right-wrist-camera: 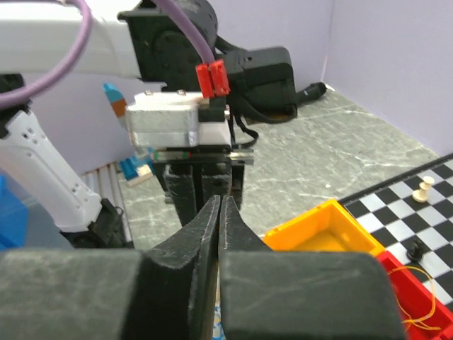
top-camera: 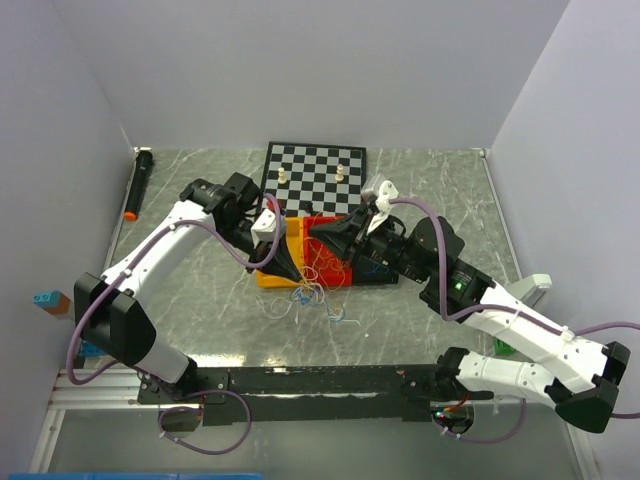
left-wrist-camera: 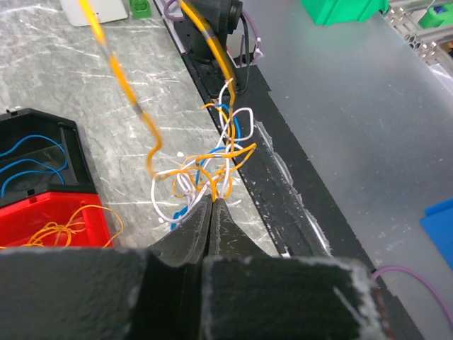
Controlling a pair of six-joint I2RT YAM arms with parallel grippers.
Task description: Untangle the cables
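While the left pincer was clenched on strands of the cables, whose tangle spread straight ahead of its tips over the surface, the right pincer stood clenched, apparently empty, farther off.

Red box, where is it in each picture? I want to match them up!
Top view: the red box is mid-table, just below the chessboard in the picture, partly hidden.
Left wrist view: low at the left edge, with orange wires inside.
Right wrist view: bottom right corner, beside the yellow box.
Shared landmark: the grey marbled table shows in all three.
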